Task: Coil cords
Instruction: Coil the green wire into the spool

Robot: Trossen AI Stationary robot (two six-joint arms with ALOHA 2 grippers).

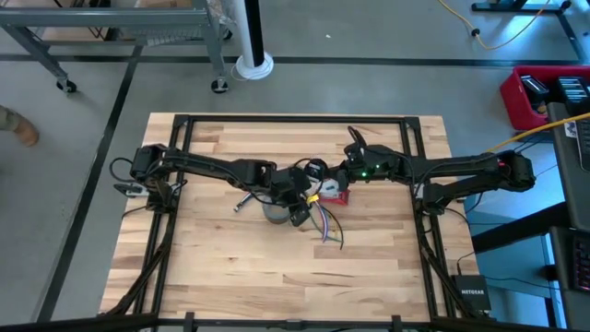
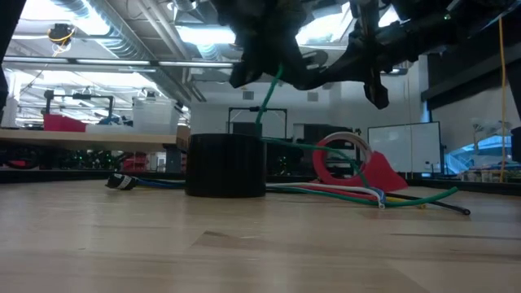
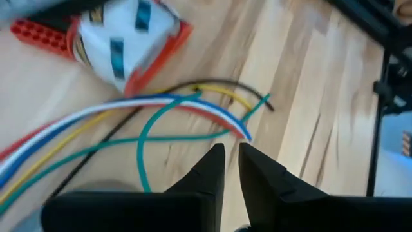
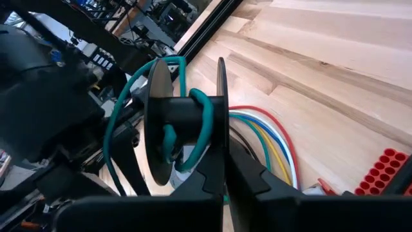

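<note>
Pale butcher-block table (image 1: 230,267) carries loose multicoloured wires beside a red plastic tray (image 3: 38,32). Right gripper (image 4: 225,169) pinches narrow on a small black spool (image 4: 187,122), steadying it so the thin green cord (image 4: 199,109) can wrap; left gripper (image 3: 232,158), fingers nearly closed, probably feeds the cord.

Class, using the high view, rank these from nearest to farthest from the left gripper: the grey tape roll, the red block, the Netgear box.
1. Grey tape roll, just beside the left gripper.
2. Red block, toward the right arm.
3. Netgear box, at the table's right near corner.
</note>
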